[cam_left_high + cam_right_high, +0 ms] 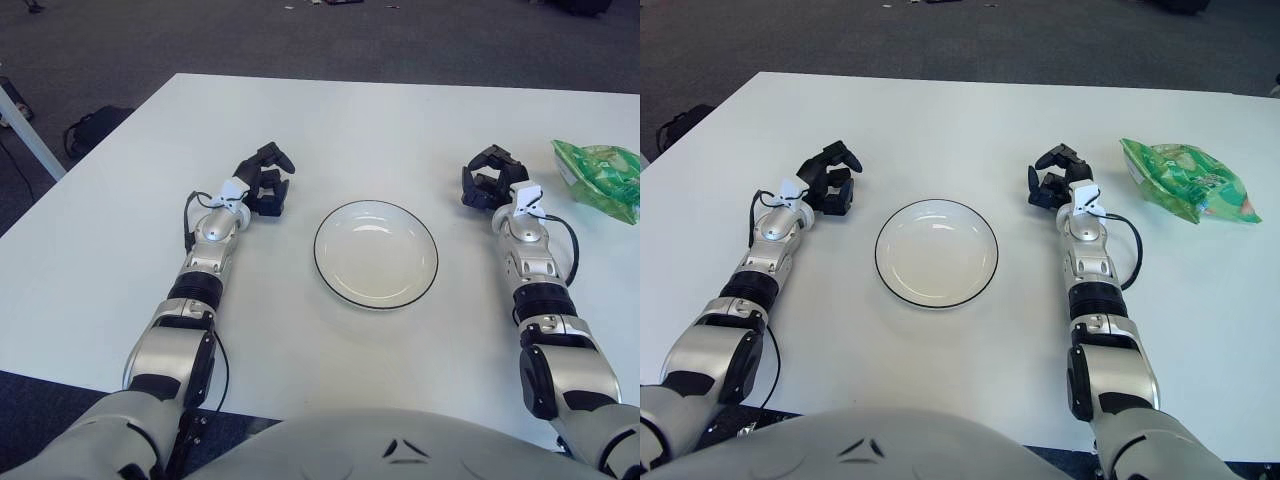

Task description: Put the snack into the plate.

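The snack (pixel 1185 181), a green bag, lies at the frame's right edge, well apart from the empty plate (pixel 936 253) at centre. The right hand (pixel 1055 183) sits between them, fingers loosely curled, holding nothing (likely poised to reach); the left hand (pixel 262 184), left of the plate, curls likewise

We see the plate (pixel 375 254) on the desk (pixel 370 120), about midway between its left and right edges and toward the near edge. Our left hand (pixel 263 183) shows left of the plate, our right hand (pixel 490 179) right of it, both slightly behind it. The snack (pixel 1185 180) lies by the desk's right edge, right of the right hand and apart from it.
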Tool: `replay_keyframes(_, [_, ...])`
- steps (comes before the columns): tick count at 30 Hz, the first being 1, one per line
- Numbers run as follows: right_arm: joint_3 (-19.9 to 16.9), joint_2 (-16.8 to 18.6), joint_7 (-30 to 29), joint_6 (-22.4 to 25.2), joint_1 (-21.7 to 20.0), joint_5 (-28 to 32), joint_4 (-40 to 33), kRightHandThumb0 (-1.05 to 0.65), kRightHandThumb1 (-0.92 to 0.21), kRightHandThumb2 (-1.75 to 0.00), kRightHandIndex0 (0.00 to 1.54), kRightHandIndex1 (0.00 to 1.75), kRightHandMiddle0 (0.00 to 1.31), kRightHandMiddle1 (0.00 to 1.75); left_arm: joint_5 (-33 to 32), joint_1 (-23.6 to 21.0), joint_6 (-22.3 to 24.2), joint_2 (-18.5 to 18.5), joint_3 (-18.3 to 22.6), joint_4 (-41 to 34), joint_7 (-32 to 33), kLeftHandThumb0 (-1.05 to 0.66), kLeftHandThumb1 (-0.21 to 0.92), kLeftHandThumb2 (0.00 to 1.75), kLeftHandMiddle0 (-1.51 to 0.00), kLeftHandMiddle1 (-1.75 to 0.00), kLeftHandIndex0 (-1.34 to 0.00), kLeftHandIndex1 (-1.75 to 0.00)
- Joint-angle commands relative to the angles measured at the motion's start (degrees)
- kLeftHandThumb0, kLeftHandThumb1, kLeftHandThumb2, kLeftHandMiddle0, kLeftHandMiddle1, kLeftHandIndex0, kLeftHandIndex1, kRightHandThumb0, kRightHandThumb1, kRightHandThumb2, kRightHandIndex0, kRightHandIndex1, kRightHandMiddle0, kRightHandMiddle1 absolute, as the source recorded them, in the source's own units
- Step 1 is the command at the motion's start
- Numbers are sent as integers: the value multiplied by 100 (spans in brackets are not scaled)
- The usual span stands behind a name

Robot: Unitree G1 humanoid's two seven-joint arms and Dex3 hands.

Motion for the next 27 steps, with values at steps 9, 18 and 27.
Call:
replay_keyframes(9, [604, -109, -1543, -676, 474, -1484, 587, -45, -41, -120, 106, 175, 54, 175, 208, 505, 82, -84, -127, 401, 117, -45, 41, 120, -100, -175, -53, -175])
replay_keyframes(18, [864, -208, -2177, -1066, 505, -2004, 660, -44, -45, -115, 95, 175, 51, 175, 268, 488, 24, -57, -152, 462, 143, -45, 41, 120, -102, -175, -54, -175])
replay_keyframes(27, [861, -306, -2198, -1153, 748, -2105, 11, -42, -50, -108, 83, 175, 47, 175, 282, 459, 10, -45, -166, 530, 111, -45, 40, 121, -102, -175, -54, -175])
